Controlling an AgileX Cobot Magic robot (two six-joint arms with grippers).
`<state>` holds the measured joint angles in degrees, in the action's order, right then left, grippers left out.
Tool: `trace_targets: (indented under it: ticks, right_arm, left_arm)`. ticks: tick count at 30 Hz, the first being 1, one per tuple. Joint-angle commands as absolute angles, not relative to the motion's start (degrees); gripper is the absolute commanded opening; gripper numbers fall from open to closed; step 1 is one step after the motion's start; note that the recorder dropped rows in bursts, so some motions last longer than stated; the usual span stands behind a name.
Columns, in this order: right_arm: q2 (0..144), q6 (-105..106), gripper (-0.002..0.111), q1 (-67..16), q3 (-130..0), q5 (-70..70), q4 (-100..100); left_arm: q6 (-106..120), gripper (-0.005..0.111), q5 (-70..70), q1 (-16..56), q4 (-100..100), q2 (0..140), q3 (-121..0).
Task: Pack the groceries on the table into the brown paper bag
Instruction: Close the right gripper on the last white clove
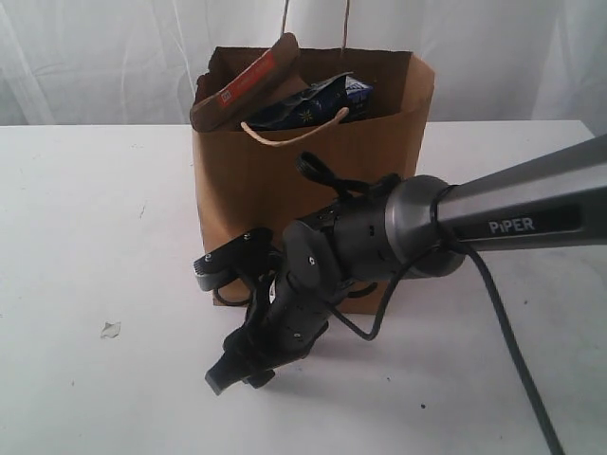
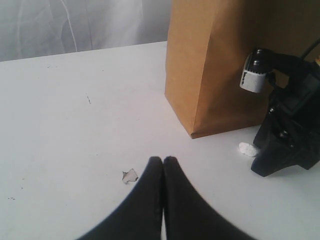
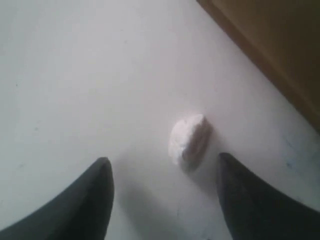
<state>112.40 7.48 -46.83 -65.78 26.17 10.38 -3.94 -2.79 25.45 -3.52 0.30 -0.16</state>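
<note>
Standing upright mid-table, the brown paper bag (image 1: 285, 190) holds a brown-orange foil pouch (image 1: 248, 83) leaning out over its left rim, with a dark blue printed packet (image 1: 322, 102) beside it. No other groceries show on the white table (image 1: 85, 237).

The right gripper (image 3: 162, 160) is low, just in front of the bag's base, with its jaws spread either side of a white crumb (image 3: 188, 141) and holding nothing.

- Risk: closing here grabs the crumb, which is not a grocery, so a wasted pick.
- Risk: the wrist and its cable sit near the bag front, so a swing or lift could shove or tip the bag and drop the leaning pouch.

The left gripper (image 2: 163, 162) is closed and empty over bare table by a torn scrap (image 2: 129, 175), well apart from the bag, so low risk.
</note>
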Motion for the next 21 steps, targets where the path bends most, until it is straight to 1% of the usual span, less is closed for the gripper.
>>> trace_targets:
  ticks: [1, 6, 9, 10, 11, 12, 13, 14, 18, 21]
  right_arm:
    - [113.18, 7.18, 0.053, -46.88, -66.27, 24.95, 10.48]
    - [115.02, 7.18, 0.047, -46.88, -66.27, 24.95, 10.48]
    - [115.38, 7.18, 0.039, -46.88, -66.27, 25.57, 10.48]
    - [115.38, 7.18, 0.034, -46.88, -66.27, 25.89, 10.48]
    - [115.38, 7.18, 0.023, -46.88, -66.27, 26.87, 10.48]
    - [115.38, 7.18, 0.016, -46.88, -66.27, 27.48, 10.48]
    - [115.38, 7.18, 0.006, -46.88, -66.27, 28.89, 10.48]
    - [115.38, 7.18, 0.001, -46.88, -66.27, 29.72, 10.48]
    - [114.33, 6.36, 0.0, -46.88, -65.31, 31.8, 10.59]
    - [108.98, 4.11, 0.0, -46.88, -62.2, 31.21, 10.59]
  left_arm:
    - [-3.97, 0.0, -2.65, 25.26, -4.11, 0.0, 0.0]
    - [-3.97, 0.0, -2.65, 25.26, -4.11, 0.0, 0.0]
    - [-3.97, 0.0, -2.65, 25.26, -4.11, 0.0, 0.0]
    - [-3.97, 0.0, -2.65, 25.26, -4.11, 0.0, 0.0]
    - [-3.97, 0.0, -2.65, 25.26, -4.11, 0.0, 0.0]
    - [-3.97, 0.0, -2.65, 25.26, -4.11, 0.0, 0.0]
    - [-3.97, 0.0, -2.65, 25.26, -4.11, 0.0, 0.0]
    - [-3.97, 0.0, -2.65, 25.26, -4.11, 0.0, 0.0]
    - [-3.97, 0.0, -2.65, 25.26, -4.11, 0.0, 0.0]
    - [-3.97, 0.0, -2.65, 25.26, -4.11, 0.0, 0.0]
